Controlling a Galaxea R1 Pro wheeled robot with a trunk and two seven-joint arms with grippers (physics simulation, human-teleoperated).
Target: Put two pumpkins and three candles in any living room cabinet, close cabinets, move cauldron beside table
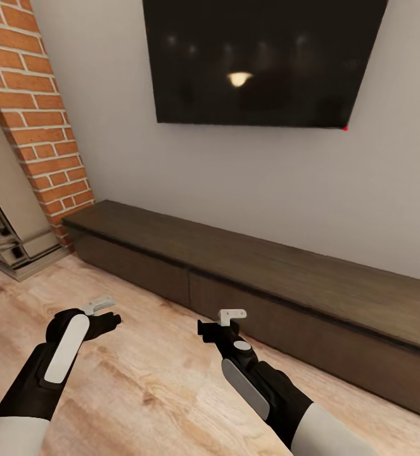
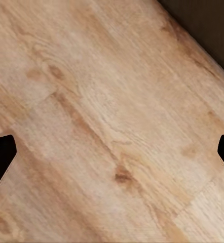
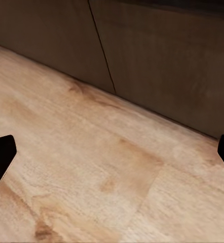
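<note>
The cabinet (image 1: pixel 267 269) is a long low dark-brown unit against the wall, and its handle-less drawer fronts look flush and closed. My left gripper (image 1: pixel 111 320) hangs over bare wooden floor short of the cabinet's left part, open, its black fingertips (image 2: pixel 0 157) far apart with nothing between them. My right gripper (image 1: pixel 211 329) is near the seam between two drawer fronts (image 3: pixel 157 61), a little short of them, also open and empty. The pumpkins, candles, cauldron and table are out of view.
A large black TV (image 1: pixel 260 57) hangs on the wall above the cabinet. A red brick column (image 1: pixel 38 120) and a fireplace surround (image 1: pixel 7 234) stand at the left. Pale wood floor (image 1: pixel 140 392) runs between me and the cabinet.
</note>
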